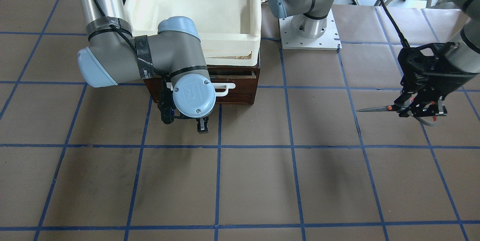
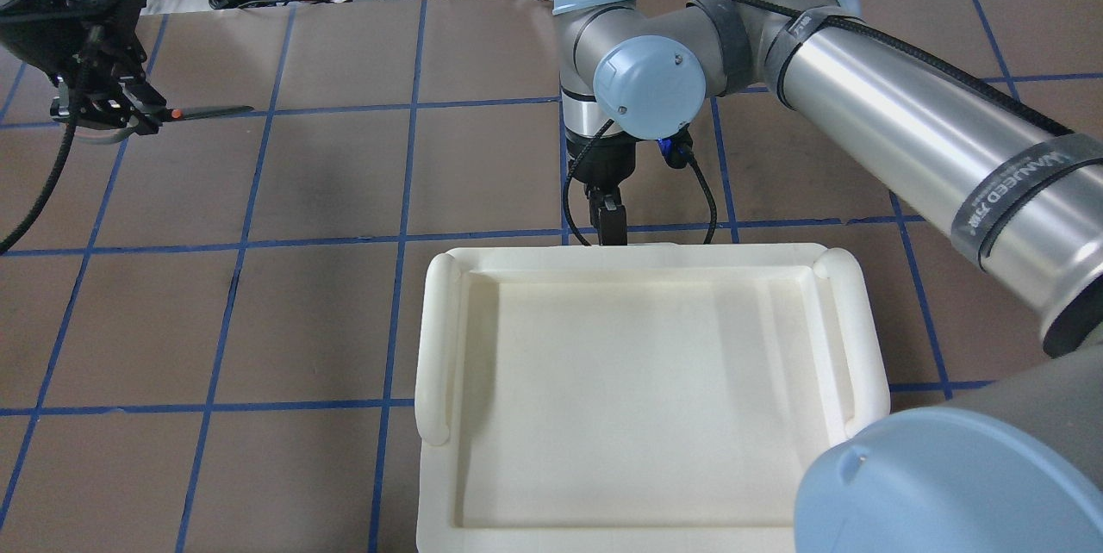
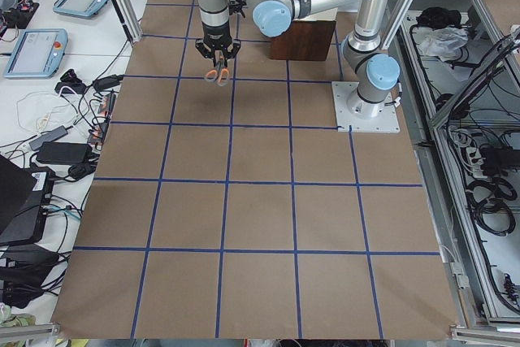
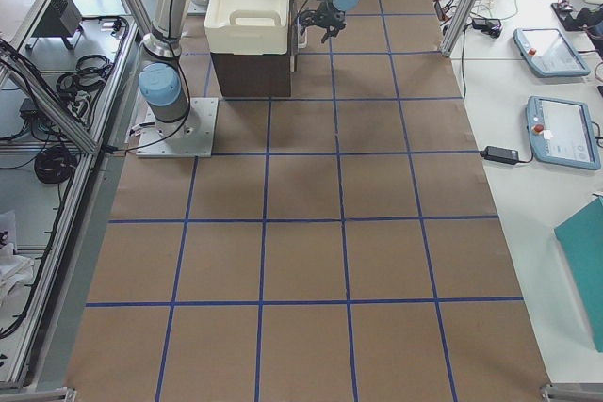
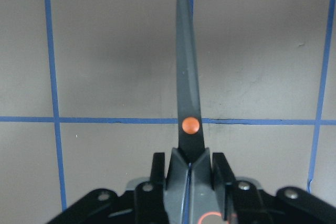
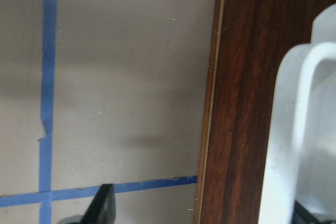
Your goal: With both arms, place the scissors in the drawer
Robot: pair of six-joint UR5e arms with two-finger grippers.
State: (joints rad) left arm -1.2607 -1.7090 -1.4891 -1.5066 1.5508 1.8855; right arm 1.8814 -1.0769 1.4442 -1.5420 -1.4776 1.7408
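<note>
A "UR" mark shows on the light blue joint cap (image 1: 195,96) of the right arm's wrist; a dark band with white lettering (image 2: 1017,191) wraps that arm's silver tube, too small to read surely. The black left gripper (image 1: 422,107) pinches the small scissors with dark grey blades and an orange pivot dot (image 1: 390,108) by the neck just behind the pivot, blades together, level above the brown paper table with blue tape lines (image 1: 255,181), well apart from the shallow dark brown wooden drawer (image 1: 240,91). The black right gripper (image 2: 610,226) has a finger hooked behind the drawer's white bar handle (image 1: 225,88), jaws spread, gripping nothing; its wrist hides part of the drawer front. A cream-white plastic tray (image 2: 439,346) sits on top, covering the drawer from overhead.
</note>
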